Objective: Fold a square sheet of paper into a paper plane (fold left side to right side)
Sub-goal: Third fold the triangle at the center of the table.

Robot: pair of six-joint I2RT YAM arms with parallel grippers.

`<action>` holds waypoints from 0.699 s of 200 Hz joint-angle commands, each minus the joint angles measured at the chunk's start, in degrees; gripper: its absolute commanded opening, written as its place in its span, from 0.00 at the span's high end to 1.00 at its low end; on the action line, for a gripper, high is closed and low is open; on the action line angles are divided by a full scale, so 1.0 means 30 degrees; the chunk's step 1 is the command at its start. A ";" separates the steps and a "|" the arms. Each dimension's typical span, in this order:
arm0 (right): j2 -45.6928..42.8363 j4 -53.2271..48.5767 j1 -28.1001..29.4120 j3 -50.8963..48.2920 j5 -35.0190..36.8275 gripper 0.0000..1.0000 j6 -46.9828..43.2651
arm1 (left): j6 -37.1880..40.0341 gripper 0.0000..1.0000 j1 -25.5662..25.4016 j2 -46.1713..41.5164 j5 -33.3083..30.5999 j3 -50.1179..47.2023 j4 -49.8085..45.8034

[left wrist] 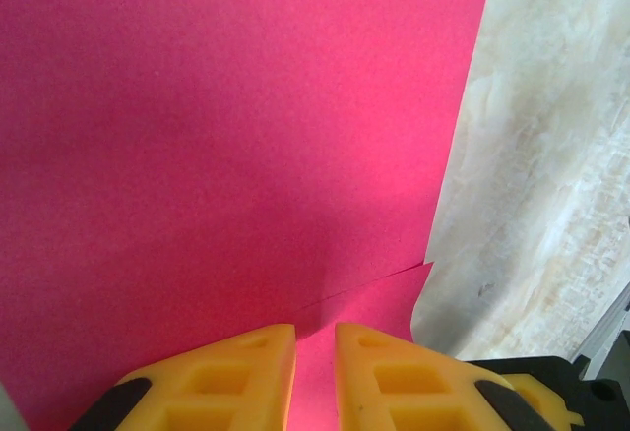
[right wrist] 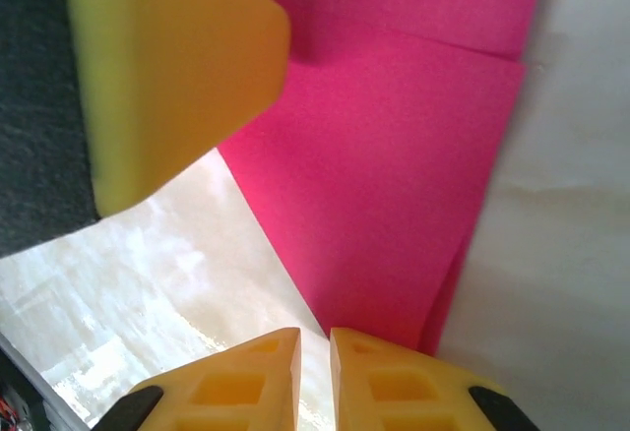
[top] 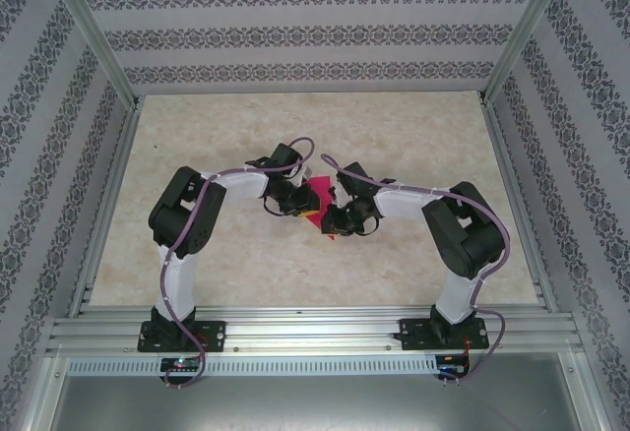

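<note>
The thin, bright magenta-pink sheet of paper lies near the middle of the pale, marbled table, between the two arms, which meet over it; it is no longer a single flat layer, for the right wrist view shows one straight layer edge lying across another and a narrow sliver of flap along the right-hand side. The left gripper, with its yellow wedge-shaped fingers, sits at the paper's near edge with the jaws drawn almost together, pink showing in the slit between them; whether they pinch the paper or merely press on it I cannot tell. The right gripper stands likewise nearly closed at a lower corner of the paper; a grip there cannot be made out either. I judge the sheet very light, limp and quick to slide on the smooth table, easily creased in the wrong place or torn by a hard tug; it wants taking at an edge or corner with a shallow pinch, while the other gripper pins the layers flat close to the intended fold line.
</note>
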 commanded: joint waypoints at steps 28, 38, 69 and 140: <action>-0.0029 -0.1829 -0.0606 -0.0621 0.1374 0.85 0.0163 | 0.0201 0.79 -0.0310 0.0973 -0.1939 0.0140 -0.1183; 0.0096 -0.2022 -0.0606 -0.0660 0.1428 0.86 0.0085 | 0.0198 0.79 -0.0321 0.0997 -0.1958 0.0170 -0.1191; 0.0288 -0.2128 -0.0606 -0.0980 0.1404 0.86 -0.0031 | 0.0154 0.78 -0.0308 0.1267 -0.1904 0.0363 -0.1099; 0.0749 -0.2855 -0.0493 -0.0821 0.1620 0.87 0.0221 | -0.0480 0.77 -0.0511 0.2110 -0.1760 0.1354 -0.0868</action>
